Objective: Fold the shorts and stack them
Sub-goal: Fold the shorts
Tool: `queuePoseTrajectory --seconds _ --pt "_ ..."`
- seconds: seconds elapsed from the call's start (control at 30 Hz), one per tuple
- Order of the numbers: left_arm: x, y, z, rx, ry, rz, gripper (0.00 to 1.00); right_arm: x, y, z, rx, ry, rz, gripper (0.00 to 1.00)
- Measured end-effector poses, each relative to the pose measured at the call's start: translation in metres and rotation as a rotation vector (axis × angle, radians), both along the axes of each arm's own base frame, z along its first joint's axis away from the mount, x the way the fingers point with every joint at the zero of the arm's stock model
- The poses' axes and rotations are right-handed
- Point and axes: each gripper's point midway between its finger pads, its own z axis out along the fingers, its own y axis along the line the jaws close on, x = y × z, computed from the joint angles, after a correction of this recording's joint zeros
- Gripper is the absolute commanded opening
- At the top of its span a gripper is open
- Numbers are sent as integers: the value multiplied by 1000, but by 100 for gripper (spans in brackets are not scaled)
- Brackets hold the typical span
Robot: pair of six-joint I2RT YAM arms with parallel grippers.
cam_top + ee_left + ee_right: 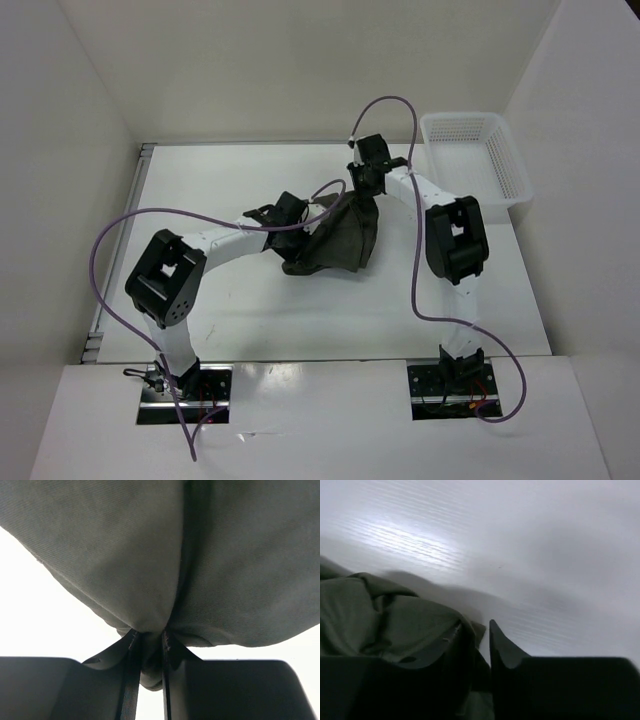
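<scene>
shorts (pixel 335 240) pinched in left hand (pixel 149 636), seemingly right hand (pixel 476 629) too.

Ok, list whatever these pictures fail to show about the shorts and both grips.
- Waistband and legs of the shorts: top view, the cloth is bunched and too small to tell apart.
- Whether the right gripper really pinches cloth: right wrist view, the gap is dark and blurred.
- How the rest hangs beyond the pinch of the left gripper: left wrist view, cloth fills the frame and is cut off.
</scene>
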Motion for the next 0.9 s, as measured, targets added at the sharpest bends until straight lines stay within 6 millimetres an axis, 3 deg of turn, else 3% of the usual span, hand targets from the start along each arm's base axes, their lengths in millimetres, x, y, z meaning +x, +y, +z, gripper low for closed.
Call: queuePoseTrajectory --seconds 0.03,0.07,0.17,0.23,0.3,0.37,0.5,0.6,0.7,0.8,0.9 --pt "0 0 0 1 0 0 18 3 -4 -2 -19 -10 -9 54" --pt "0 0 0 1 0 0 23 6 -8 -4 -37 -17 -18 67" --pt "0 0 0 1 1 -1 40 17 -20 -5 -84 -42 -41 88" --pt "-2 1 -1 5 7 -2 50 30 -24 6 -107 -82 -50 90" --pt "-6 2 1 15 28 -3 64 49 -25 31 -113 -158 -61 90" --pt "-9 4 5 27 51 -4 70 65 -24 62 -102 -244 -74 90" --pt "-7 1 27 24 68 -9 81 64 -22 113 -68 -333 -46 90" --pt "3 -6 49 -20 56 -14 87 31 -14 132 -12 -322 59 90" --pt "21 -3 71 -88 47 8 94 -28 -8 124 44 -230 195 90" --pt "50 19 88 -147 28 75 94 -85 -4 91 100 -86 298 90" --pt "91 40 94 -183 1 146 94 -132 -4 42 144 95 350 90"
